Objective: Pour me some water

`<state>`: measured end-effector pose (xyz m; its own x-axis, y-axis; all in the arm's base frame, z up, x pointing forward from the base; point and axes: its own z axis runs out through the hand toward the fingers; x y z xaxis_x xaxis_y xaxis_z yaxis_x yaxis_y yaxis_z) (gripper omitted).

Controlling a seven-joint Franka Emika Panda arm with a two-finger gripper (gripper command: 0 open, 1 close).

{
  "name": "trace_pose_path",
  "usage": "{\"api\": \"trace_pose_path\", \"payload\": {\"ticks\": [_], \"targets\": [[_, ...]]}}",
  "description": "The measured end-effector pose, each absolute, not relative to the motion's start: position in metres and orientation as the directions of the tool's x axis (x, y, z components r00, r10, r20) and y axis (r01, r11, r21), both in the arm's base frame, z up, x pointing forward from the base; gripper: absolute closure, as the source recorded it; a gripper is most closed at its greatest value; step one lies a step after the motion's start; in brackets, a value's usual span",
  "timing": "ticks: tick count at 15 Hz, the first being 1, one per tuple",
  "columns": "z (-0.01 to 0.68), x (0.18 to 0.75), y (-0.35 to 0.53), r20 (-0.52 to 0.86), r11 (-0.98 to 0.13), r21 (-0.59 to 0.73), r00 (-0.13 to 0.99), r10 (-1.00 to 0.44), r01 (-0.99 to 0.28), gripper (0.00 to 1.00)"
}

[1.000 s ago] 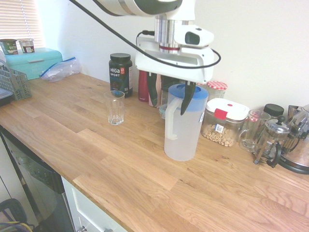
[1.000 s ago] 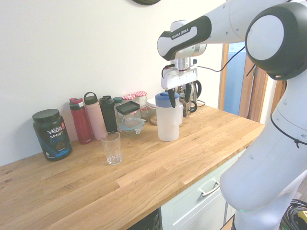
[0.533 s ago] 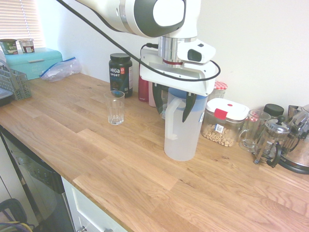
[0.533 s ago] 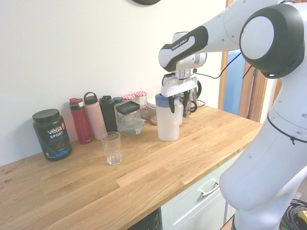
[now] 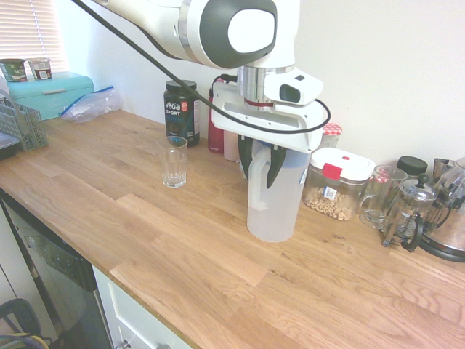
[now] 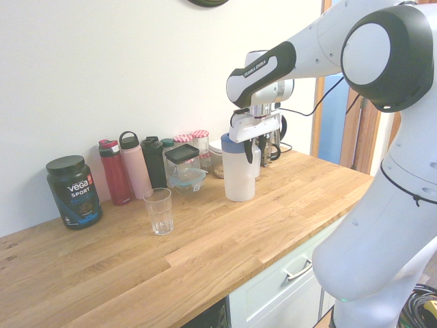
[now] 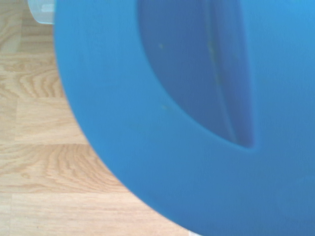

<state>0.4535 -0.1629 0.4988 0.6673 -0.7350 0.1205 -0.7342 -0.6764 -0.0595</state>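
Seeing one frosted pitcher (image 5: pixel 280 207) upright on the wooden worktop (image 5: pixel 182 254), nearer to the back edge than to the front edge, about halfway along. Long axis vertical, blue lid (image 7: pixel 123 123) on top, moulded handle turned toward the front edge. Holding the water (image 5: pixel 277 218) inside; not possible to read its level through the frosted wall.

Finding the gripper (image 5: pixel 260 161) pointing straight down over the handle side of the pitcher, low at the lid. Cannot tell whether clamped on the pitcher or apart from it.

Counting the rest:
- One ribbed drinking glass (image 5: pixel 173 161), upright, well apart from the pitcher, toward the left end in the first exterior view.
- One black tub (image 5: pixel 182 110) at the back edge behind the glass.
- Three bottles (image 6: pixel 135 171) in a row along the back edge: red, pink, black.
- Two jars with red checked lids (image 6: pixel 199 135).
- One clear box with a white lid (image 5: pixel 338 185) just beside the pitcher.
- One glass mug (image 5: pixel 378 195).
- One French press (image 5: pixel 407 211) toward the right end.
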Motion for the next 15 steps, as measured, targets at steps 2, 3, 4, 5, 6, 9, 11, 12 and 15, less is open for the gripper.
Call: {"api": "trace_pose_path", "payload": {"ticks": [2,3,4,5,6,9,11,12,15], "targets": [[0.498,0.454,-0.161,0.119,-0.680,-0.058,0.671,-0.732,-0.731,1.00],[0.497,0.455,-0.159,0.119,-0.682,-0.056,0.674,-0.729,-0.729,1.00],[0.496,0.455,-0.157,0.118,-0.685,-0.055,0.677,-0.727,-0.726,1.00],[0.496,0.456,-0.156,0.119,-0.687,-0.055,0.678,-0.725,-0.725,1.00],[0.496,0.456,-0.155,0.119,-0.688,-0.054,0.680,-0.724,-0.723,1.00],[0.496,0.457,-0.154,0.121,-0.690,-0.055,0.681,-0.722,-0.722,1.00],[0.500,0.456,-0.155,0.127,-0.689,-0.059,0.679,-0.723,-0.723,1.00],[0.506,0.454,-0.155,0.136,-0.688,-0.064,0.676,-0.724,-0.723,1.00],[0.542,0.443,-0.153,0.170,-0.687,-0.089,0.669,-0.724,-0.721,1.00]]}}
